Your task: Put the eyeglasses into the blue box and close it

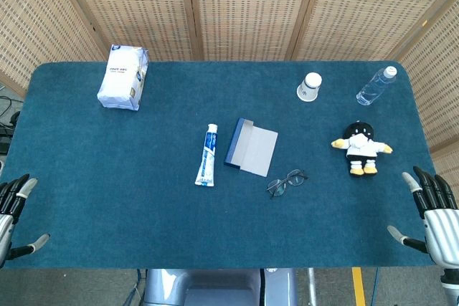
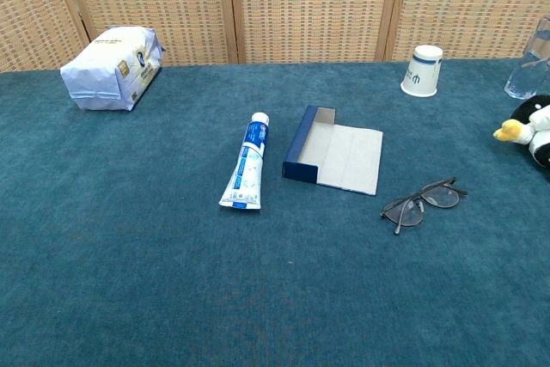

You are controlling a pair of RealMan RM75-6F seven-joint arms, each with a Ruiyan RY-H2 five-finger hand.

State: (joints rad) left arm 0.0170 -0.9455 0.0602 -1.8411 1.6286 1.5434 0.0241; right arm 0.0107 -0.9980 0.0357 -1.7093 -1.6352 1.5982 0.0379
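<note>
Nearest, left hand (image 1: pixel 13 209) and right hand (image 1: pixel 432 209) empty with fingers spread at the tabletop's (image 1: pixel 107 177) front corners, then eyeglasses (image 1: pixel 287 182) lying just beside the flat-open blue box (image 1: pixel 251 146), toothpaste tube (image 1: pixel 207 155) left of it, paper cup (image 1: pixel 309 87) beyond.

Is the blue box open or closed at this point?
Open. The blue box has its flap folded flat onto the table, pale inside showing and empty; the eyeglasses lie beside it on the cloth.

Left hand (image 1: pixel 13 209) and right hand (image 1: pixel 432 214) rest low — fingers spread (empty).
</note>
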